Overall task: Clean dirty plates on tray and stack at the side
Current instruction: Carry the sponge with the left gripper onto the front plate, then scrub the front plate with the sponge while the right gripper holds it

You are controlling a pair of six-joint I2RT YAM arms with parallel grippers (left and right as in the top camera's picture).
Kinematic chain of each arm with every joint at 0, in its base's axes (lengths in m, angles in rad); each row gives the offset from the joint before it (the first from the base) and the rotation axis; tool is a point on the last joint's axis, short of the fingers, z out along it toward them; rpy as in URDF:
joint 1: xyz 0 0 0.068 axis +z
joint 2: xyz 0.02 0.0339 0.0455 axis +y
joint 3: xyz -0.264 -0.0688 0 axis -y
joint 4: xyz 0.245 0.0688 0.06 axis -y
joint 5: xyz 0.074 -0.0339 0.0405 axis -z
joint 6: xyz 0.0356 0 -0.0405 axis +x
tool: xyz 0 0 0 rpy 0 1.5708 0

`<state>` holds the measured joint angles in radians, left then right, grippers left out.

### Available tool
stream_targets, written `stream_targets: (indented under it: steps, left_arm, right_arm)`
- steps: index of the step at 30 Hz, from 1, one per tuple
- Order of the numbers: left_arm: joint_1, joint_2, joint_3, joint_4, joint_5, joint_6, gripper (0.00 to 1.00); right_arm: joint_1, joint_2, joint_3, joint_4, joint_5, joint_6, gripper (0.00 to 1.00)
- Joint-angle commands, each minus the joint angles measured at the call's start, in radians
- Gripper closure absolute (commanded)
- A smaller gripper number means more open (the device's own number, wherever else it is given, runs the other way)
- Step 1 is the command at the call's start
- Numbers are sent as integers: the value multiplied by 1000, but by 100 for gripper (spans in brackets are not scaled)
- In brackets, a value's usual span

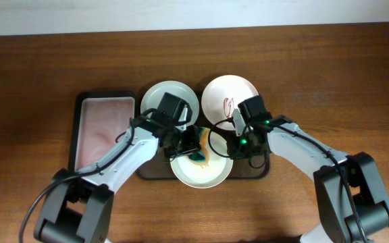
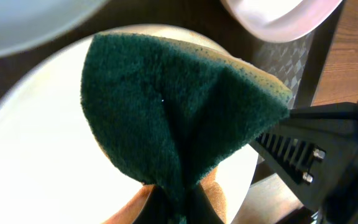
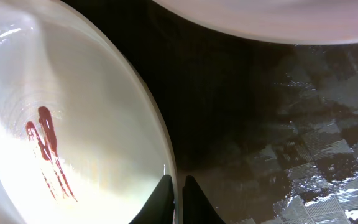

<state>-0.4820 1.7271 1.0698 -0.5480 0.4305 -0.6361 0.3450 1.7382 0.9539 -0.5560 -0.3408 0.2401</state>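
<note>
The white plate (image 1: 201, 170) sits at the front of the dark brown tray (image 1: 258, 172). Red sauce streaks show on it in the right wrist view (image 3: 73, 137). My left gripper (image 1: 188, 143) is shut on a dark green sponge (image 2: 179, 112) and presses it onto this plate (image 2: 36, 155). My right gripper (image 1: 237, 145) is shut on the plate's right rim, one finger inside and one outside (image 3: 179, 193). The pale green plate (image 1: 170, 100) lies at the tray's back left. The pinkish-white plate (image 1: 229, 98), with a red squiggle, lies at the back right.
A smaller black tray with a pinkish inside (image 1: 105, 128) lies left of the brown tray. The brown wooden table (image 1: 329, 67) extends on all sides. Both arms cross over the front half of the brown tray.
</note>
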Motion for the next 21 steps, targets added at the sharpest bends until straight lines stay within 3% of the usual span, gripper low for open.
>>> stream_targets:
  steps: [1, 12, 21]
  left_arm:
    - [-32, 38, 10, 26, 22, -66, 100]
    - [-94, 150, 10, 59, -62, -153, 100]
    - [-96, 158, 10, -112, -473, -152, 100]
  right_arm:
    - [8, 8, 19, -3, 12, 5, 91]
    - [8, 8, 19, -4, 12, 5, 91]
    - [8, 8, 19, -8, 12, 5, 92]
